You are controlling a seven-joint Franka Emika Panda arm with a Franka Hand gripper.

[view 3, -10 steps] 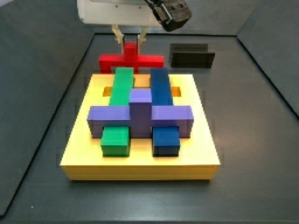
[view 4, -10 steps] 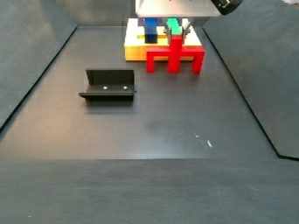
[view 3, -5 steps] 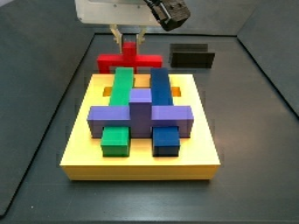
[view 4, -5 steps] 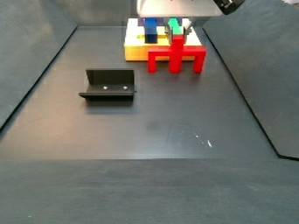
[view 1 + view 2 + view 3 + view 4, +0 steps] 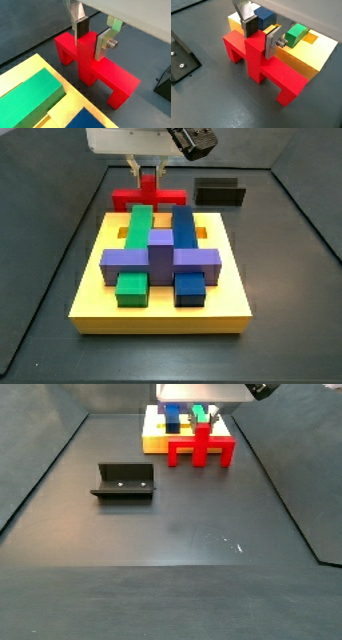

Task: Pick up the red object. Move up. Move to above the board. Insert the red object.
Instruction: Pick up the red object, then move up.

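The red object [image 5: 127,200] stands on the dark floor just beyond the far edge of the yellow board [image 5: 160,313], crossbar and legs down, central stem up. It also shows in a side view [image 5: 201,452] and in both wrist views [image 5: 107,75] [image 5: 271,75]. My gripper [image 5: 91,46] [image 5: 260,44] is directly over it and shut on the stem, one pad against each side. In both side views the gripper [image 5: 147,176] [image 5: 201,422] hangs low over the piece. The board [image 5: 154,444] [image 5: 27,75] [image 5: 314,50] bears green, blue and purple blocks.
The black fixture [image 5: 221,191] stands on the floor beside the red object, apart from the board; it also shows in a side view [image 5: 123,481] and in a wrist view [image 5: 181,60]. Dark walls bound the floor on the sides.
The fingers are no closer together on the stem. The red object has not moved and still rests on the floor.
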